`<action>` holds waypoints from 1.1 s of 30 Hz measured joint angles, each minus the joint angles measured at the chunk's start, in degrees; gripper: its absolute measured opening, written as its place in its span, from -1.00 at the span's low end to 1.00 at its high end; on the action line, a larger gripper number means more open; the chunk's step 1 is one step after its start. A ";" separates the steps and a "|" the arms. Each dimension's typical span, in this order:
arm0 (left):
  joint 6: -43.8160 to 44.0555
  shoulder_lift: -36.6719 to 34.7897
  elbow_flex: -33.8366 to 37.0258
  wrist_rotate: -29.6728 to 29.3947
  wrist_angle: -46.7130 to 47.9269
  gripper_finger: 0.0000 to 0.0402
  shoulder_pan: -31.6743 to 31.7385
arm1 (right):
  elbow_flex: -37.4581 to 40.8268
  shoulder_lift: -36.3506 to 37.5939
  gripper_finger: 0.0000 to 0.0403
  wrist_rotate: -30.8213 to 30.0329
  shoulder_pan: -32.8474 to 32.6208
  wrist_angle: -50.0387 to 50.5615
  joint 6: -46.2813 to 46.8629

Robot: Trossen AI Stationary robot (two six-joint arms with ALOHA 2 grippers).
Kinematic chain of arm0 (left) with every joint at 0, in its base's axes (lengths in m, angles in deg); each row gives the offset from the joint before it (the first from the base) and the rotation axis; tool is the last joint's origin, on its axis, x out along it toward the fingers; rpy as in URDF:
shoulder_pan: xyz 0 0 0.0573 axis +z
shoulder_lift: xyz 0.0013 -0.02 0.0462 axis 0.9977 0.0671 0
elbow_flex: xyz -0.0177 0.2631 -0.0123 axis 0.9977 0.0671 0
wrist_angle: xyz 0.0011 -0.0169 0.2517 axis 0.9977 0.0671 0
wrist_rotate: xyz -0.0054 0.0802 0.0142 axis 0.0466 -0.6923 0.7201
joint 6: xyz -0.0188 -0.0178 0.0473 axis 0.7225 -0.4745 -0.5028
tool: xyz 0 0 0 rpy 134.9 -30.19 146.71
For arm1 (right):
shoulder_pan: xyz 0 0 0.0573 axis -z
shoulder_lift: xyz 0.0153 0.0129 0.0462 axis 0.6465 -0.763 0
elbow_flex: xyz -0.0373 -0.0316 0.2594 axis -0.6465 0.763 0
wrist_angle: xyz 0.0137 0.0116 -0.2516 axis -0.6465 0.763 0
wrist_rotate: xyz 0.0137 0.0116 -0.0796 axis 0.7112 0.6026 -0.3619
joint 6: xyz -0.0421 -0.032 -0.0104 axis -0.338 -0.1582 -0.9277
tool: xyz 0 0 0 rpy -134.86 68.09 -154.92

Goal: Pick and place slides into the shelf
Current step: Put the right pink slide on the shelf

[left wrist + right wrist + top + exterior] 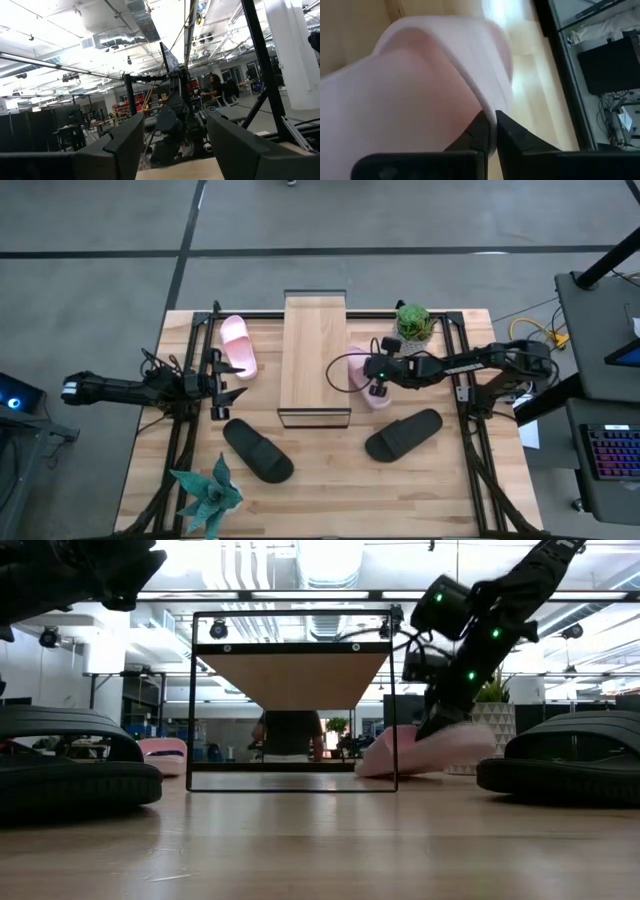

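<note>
The shelf (315, 358), a light plank on a thin black frame, stands mid-table. One pale pink slide (238, 346) lies on its sole left of the shelf. The other pink slide (368, 385) (352, 376) is right of the shelf, with my right gripper shut on it. Two black slides (258, 450) (403, 434) lie on their soles toward the near edge. My left gripper (226, 386) hangs open at the table's left, above the surface, with nothing between its fingers (125, 145). My right gripper pinches the pale edge of the pink slide's strap (487, 107) between its two fingertips, which stand almost together. The fingers slant down from the table's right side. In the low view the slide (430, 750) looks tilted, its end nearest the shelf low at the table.
A potted green plant (415, 322) stands at the far right behind the right arm, and a spiky blue-green plant (208, 492) at the near left corner. Black rails (466, 390) run along both table sides. A person (290, 735) shows in the room behind the shelf.
</note>
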 joint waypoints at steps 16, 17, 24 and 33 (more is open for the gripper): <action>-12.34 2.00 0.00 0.00 0.15 0.00 -0.02 | -5.63 26.25 -0.94 -0.29 -0.51 15.53 4.77; -13.73 2.35 0.00 0.00 0.14 0.00 -0.02 | -6.10 27.53 -0.94 -0.64 -0.75 15.51 4.81; -22.03 4.82 0.00 0.14 -1.09 0.00 -0.02 | -8.33 33.15 -0.94 6.74 -1.06 11.96 4.82; -32.90 10.24 -3.34 6.46 -4.81 0.00 0.00 | -11.65 28.15 -0.94 34.50 -1.03 0.23 9.98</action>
